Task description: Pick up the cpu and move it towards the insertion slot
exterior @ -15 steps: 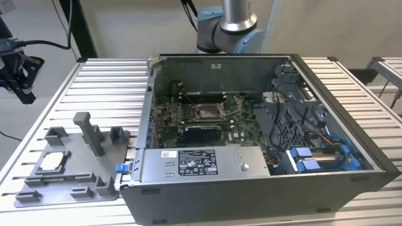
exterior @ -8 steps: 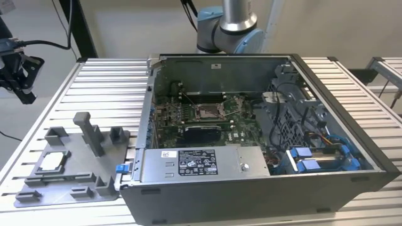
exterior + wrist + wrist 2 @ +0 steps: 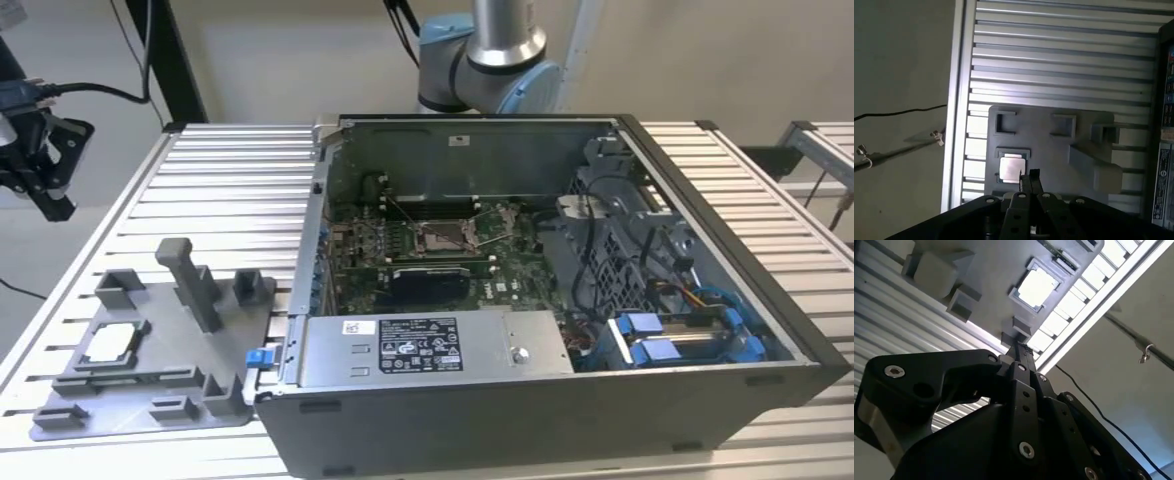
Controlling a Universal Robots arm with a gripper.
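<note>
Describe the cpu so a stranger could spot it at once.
Find the open computer case on the slatted table; on the exterior view's left of it lies a grey fixture plate. The cpu is the flat silvery-white square in a recess near that plate's outer edge, the only bright thing among grey posts.

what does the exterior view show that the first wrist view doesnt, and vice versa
Exterior view adds: the insertion slot inside the open case, and the arm. First wrist view adds: the gripper close up, aimed down at the fixture, and a cable beyond the table's edge. Both: the cpu lying in the grey fixture on the slatted table.
</note>
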